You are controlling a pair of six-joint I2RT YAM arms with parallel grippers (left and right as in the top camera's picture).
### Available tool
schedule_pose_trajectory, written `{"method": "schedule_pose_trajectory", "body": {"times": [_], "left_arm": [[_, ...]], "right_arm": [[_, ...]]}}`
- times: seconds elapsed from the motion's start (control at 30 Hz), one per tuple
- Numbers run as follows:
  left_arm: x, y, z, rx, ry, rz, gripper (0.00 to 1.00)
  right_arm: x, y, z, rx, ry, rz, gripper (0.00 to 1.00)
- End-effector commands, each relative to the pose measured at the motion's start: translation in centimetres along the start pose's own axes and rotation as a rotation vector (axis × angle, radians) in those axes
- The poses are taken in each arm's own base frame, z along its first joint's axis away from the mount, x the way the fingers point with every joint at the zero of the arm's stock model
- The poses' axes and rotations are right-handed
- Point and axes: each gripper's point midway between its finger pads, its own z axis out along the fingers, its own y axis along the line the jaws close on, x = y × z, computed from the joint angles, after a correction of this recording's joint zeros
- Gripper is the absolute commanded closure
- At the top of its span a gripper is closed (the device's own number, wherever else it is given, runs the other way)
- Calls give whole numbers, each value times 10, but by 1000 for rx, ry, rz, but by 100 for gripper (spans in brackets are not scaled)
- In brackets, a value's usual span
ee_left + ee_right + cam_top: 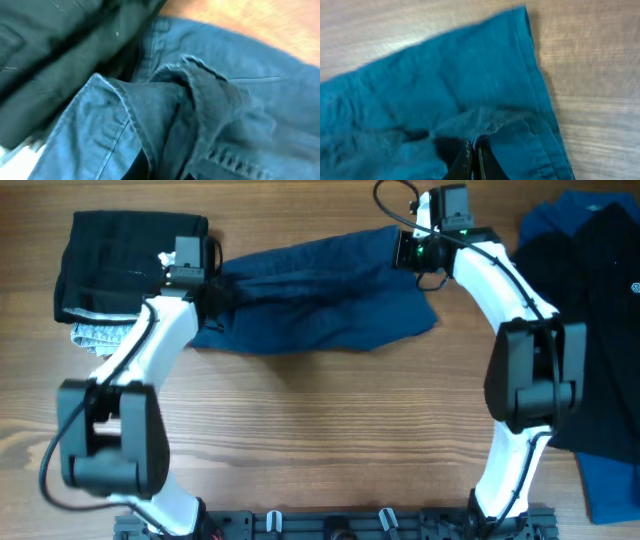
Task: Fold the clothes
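The dark navy-blue shorts [320, 295] lie stretched across the far middle of the table, held at both ends. My left gripper [218, 298] is shut on their bunched left end; in the left wrist view the gathered fabric [225, 115] fills the middle and lower part of the frame and hides the fingers almost wholly. At the right end, my right gripper [403, 248] pinches a small fold. The right wrist view shows its black fingertips [475, 152] pressed together on the blue cloth [445, 90] near the hem.
A folded black garment [130, 265] sits at the far left on a light grey one [95, 335], right beside my left gripper. A pile of black and bright blue clothes [590, 330] covers the right edge. Bare wood [330, 430] spans the front.
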Motion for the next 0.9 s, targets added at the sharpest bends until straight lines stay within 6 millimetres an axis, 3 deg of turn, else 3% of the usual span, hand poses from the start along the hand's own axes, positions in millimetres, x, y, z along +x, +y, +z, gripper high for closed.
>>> {"method": "schedule_pose_trajectory", "body": {"times": [0.0, 0.1, 0.2, 0.23, 0.3, 0.37, 0.4, 0.43, 0.47, 0.5, 0.57, 0.7, 0.8, 0.83, 0.87], "left_arm": [[17, 3, 31, -51, 48, 20, 96], [25, 8, 43, -78, 74, 24, 96], [22, 13, 45, -103, 58, 24, 96], [20, 13, 45, -103, 48, 23, 96], [12, 8, 45, -86, 12, 19, 91], [-6, -5, 38, -41, -47, 53, 81], [-24, -17, 26, -8, -96, 83, 60], [-36, -25, 16, 12, -126, 105, 55], [-53, -36, 1, 37, -167, 124, 42], [-67, -44, -13, 58, -201, 138, 34], [-97, -61, -55, 101, -276, 150, 11], [-100, -58, -93, 107, -284, 148, 6], [-81, -43, -97, 58, -205, 163, 5], [-75, -39, -96, 46, -179, 167, 7], [-68, -36, -94, 38, -148, 172, 12]], "right_arm": [[5, -3, 10, 6, 18, -13, 96], [1, -3, 14, 1, 0, -23, 96], [-16, 0, 20, -17, -71, -37, 94], [-22, 2, 21, -24, -97, -37, 87], [-31, 3, 26, -37, -138, -26, 51], [-39, 4, 31, -46, -173, -37, 41], [-47, 6, 29, -54, -207, -53, 37], [-52, 8, 27, -60, -229, -60, 34], [-60, 11, 23, -72, -255, -76, 28], [-66, 13, 17, -77, -276, -94, 27], [-77, 18, -6, -101, -306, -121, 23], [-73, 26, -50, -98, -274, -182, 14], [-76, 37, -87, -98, -297, -218, 8], [-75, 39, -96, -98, -298, -217, 8], [-70, 40, -103, -95, -279, -206, 16]]}}
